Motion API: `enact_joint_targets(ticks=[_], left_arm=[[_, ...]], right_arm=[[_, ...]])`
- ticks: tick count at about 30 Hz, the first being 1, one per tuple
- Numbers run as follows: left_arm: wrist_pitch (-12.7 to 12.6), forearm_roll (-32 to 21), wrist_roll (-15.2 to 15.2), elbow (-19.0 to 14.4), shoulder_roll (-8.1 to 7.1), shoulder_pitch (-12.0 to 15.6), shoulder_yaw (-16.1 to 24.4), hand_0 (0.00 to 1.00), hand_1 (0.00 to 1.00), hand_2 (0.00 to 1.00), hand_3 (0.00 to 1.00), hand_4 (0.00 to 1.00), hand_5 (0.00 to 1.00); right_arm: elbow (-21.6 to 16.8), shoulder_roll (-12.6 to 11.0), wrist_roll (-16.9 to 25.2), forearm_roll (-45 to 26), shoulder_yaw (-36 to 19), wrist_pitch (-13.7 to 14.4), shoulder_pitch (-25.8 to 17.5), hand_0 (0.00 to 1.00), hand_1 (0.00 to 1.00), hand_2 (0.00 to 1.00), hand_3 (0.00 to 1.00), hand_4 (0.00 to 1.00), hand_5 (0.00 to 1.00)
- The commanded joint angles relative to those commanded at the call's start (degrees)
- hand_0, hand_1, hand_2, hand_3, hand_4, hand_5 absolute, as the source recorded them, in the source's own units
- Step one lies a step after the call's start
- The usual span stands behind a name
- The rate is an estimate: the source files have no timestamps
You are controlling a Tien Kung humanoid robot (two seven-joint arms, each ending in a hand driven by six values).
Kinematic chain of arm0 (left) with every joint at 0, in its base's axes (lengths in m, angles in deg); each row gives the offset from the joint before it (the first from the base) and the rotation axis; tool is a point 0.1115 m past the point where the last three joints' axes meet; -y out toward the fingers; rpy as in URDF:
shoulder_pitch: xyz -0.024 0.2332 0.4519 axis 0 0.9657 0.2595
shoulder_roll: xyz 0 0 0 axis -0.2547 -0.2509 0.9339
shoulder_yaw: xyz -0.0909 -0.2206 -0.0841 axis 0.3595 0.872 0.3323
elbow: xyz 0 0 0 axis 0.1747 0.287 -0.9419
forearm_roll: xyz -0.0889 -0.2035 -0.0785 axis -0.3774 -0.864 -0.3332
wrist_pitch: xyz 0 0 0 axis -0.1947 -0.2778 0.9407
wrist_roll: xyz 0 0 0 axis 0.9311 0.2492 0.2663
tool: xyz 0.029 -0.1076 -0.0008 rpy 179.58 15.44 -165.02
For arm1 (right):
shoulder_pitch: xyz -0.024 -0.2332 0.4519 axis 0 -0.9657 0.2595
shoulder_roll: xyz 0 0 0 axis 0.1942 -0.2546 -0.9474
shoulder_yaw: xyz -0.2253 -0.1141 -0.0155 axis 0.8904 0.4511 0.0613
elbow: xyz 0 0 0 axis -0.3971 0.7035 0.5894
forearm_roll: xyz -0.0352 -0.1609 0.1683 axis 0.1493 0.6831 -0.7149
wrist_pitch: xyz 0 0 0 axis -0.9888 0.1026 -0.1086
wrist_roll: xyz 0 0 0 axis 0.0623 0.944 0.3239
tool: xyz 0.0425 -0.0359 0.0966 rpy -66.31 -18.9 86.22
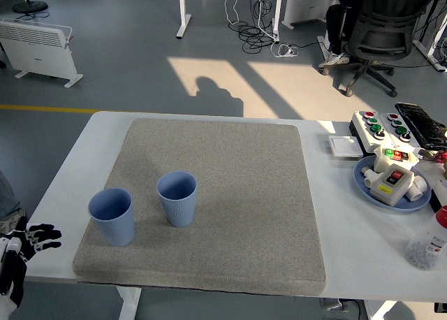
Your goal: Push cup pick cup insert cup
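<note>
Two blue cups stand upright on a grey mat (230, 194). The left cup (112, 216) is near the mat's front left corner. The second cup (177, 198), ribbed, stands just to its right and slightly farther back, apart from it. My left hand (31, 240) sits at the picture's lower left, over the table's left edge, black fingers spread and holding nothing, well left of the cups. My right arm is out of view.
At the table's right edge are a blue plate (363, 184) with a switch box, a white button box (380, 126), a black device (422, 124) and a clear bottle (427, 246). An office chair stands beyond the table.
</note>
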Motion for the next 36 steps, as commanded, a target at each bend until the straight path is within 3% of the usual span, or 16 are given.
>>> enact_joint_targets(ticks=[2,6,12,25,36], left_arm=[[0.1,0.1,-0.1,0.1,-0.03,-0.1,-0.3,0.485,0.538,0.504,0.441,0.645,0.998],[-0.2,5.2,-0.9,0.7,0.08,-2.0,-2.7,0.514,0.552,0.512,0.449,0.644,0.998],[1.6,11.5,-3.3,2.5,-0.65,-3.6,-4.4,0.528,0.56,0.514,0.453,0.644,0.998],[4.3,15.2,-5.7,6.5,-1.85,-8.5,-6.1,0.566,0.572,0.525,0.487,0.652,0.998],[4.4,15.3,-5.9,8.1,-2.3,-9.5,-7.6,0.614,0.59,0.531,0.506,0.669,0.998]], right_arm=[[0.0,0.0,0.0,0.0,0.0,0.0,0.0,0.686,0.616,0.649,0.55,0.096,0.419],[0.0,0.0,0.1,-0.1,-0.2,0.0,0.2,0.686,0.616,0.648,0.55,0.096,0.419],[0.0,-0.1,0.0,0.2,-0.6,0.0,0.4,0.686,0.616,0.647,0.55,0.095,0.419],[0.0,-0.1,-0.2,1.1,-1.3,0.0,0.8,0.686,0.616,0.644,0.55,0.096,0.414],[0.0,-0.2,-0.3,1.5,-1.7,0.1,0.8,0.686,0.616,0.643,0.551,0.097,0.415]])
